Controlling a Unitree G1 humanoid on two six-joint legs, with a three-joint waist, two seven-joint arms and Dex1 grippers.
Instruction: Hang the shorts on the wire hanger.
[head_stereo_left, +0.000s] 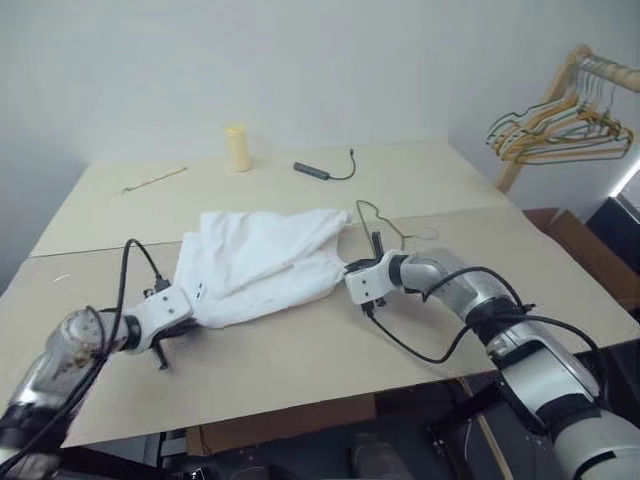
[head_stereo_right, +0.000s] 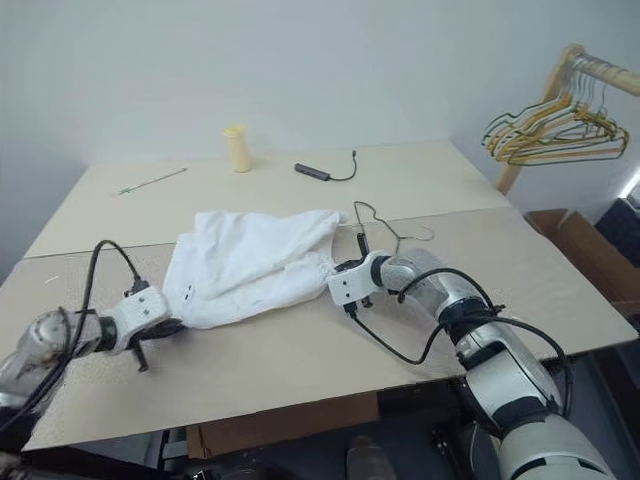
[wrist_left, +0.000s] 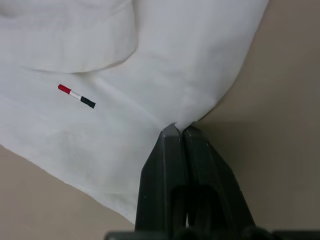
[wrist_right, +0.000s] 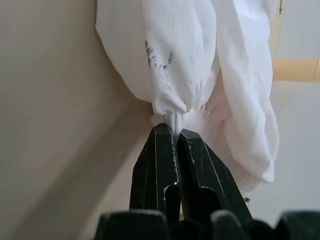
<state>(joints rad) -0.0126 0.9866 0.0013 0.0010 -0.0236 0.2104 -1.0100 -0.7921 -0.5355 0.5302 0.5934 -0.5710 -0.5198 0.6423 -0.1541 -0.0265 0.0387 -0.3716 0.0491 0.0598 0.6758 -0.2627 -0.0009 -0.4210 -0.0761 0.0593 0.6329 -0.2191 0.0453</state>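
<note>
Bare lab-like room: plain white walls, plywood table (head_stereo_left: 300, 370), wooden hanger rack (head_stereo_left: 590, 75).

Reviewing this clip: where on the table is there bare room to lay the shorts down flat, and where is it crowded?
Free: the near strip of table in front of the shorts, between the left gripper and right gripper, both shut on the cloth. Also the far left, around the thin stick. Crowded: behind the right gripper, where the wire hanger lies, and by the yellow cylinder and the black cabled device.
</note>
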